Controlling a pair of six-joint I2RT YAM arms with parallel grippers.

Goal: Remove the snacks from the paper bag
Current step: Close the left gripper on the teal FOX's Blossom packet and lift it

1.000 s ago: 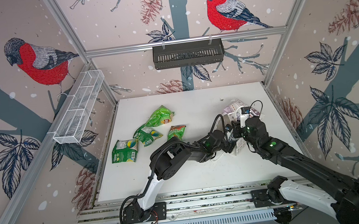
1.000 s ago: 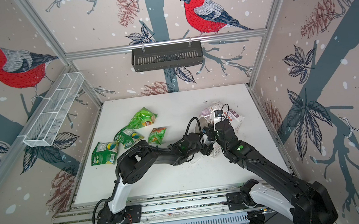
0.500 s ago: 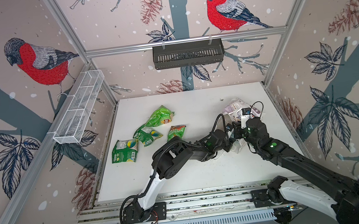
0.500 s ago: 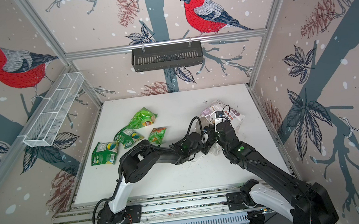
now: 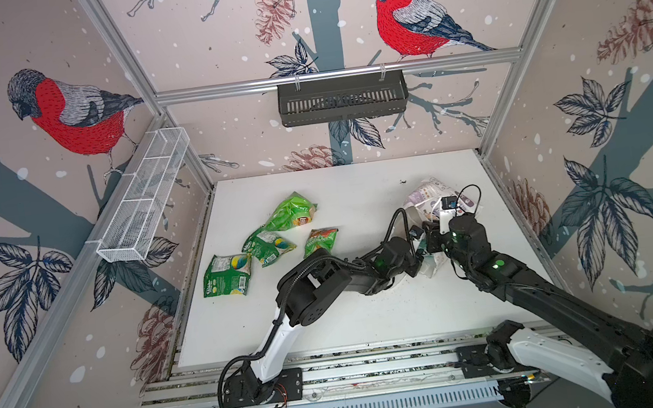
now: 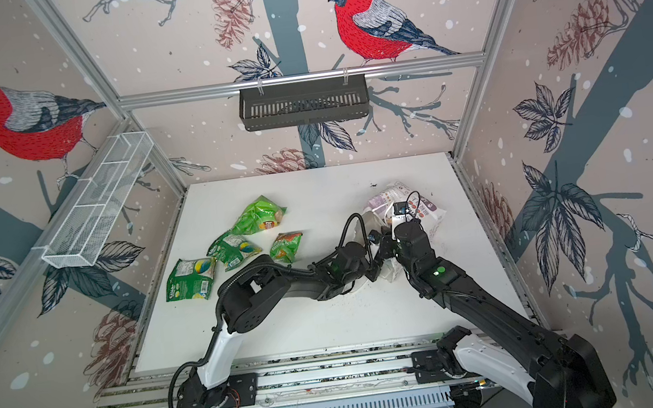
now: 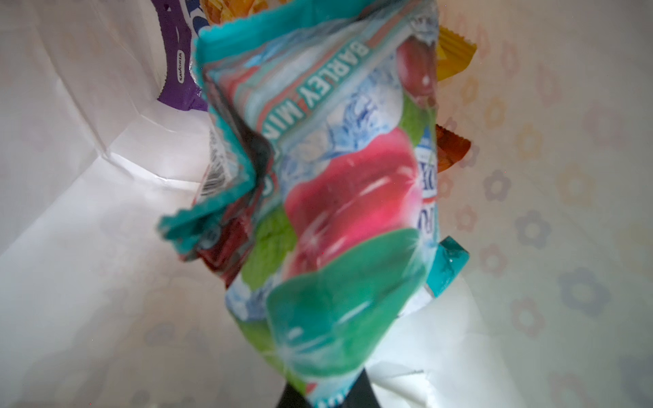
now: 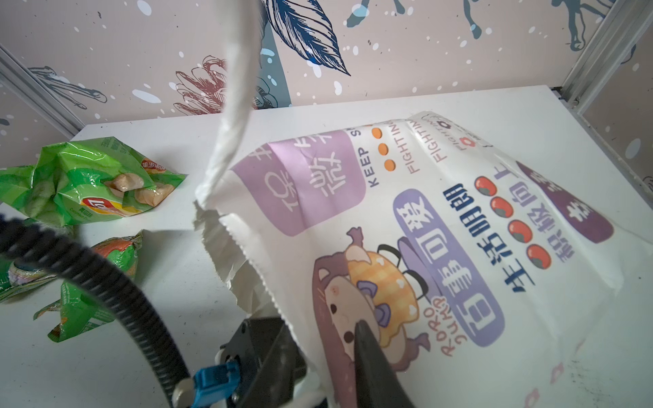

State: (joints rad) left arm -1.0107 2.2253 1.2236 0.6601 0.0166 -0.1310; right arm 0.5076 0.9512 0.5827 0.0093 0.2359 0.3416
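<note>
Left wrist view: teal pkt (image 7: 335, 212) clamped by L pincer (image 7: 328, 397) inside paper bag (image 7: 565, 176); right wrist view: bag rim pinched by R pincer (image 8: 348, 360).

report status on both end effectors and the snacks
Left end effector inside paper bag, shut on teal packet. Right end effector pinching bag rim. Four green packets out on table. Purple packet and yellow packet behind it.

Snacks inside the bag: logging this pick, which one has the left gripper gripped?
The teal packet, clamped in the left gripper; the purple packet and yellow packet sit ungripped behind it.
</note>
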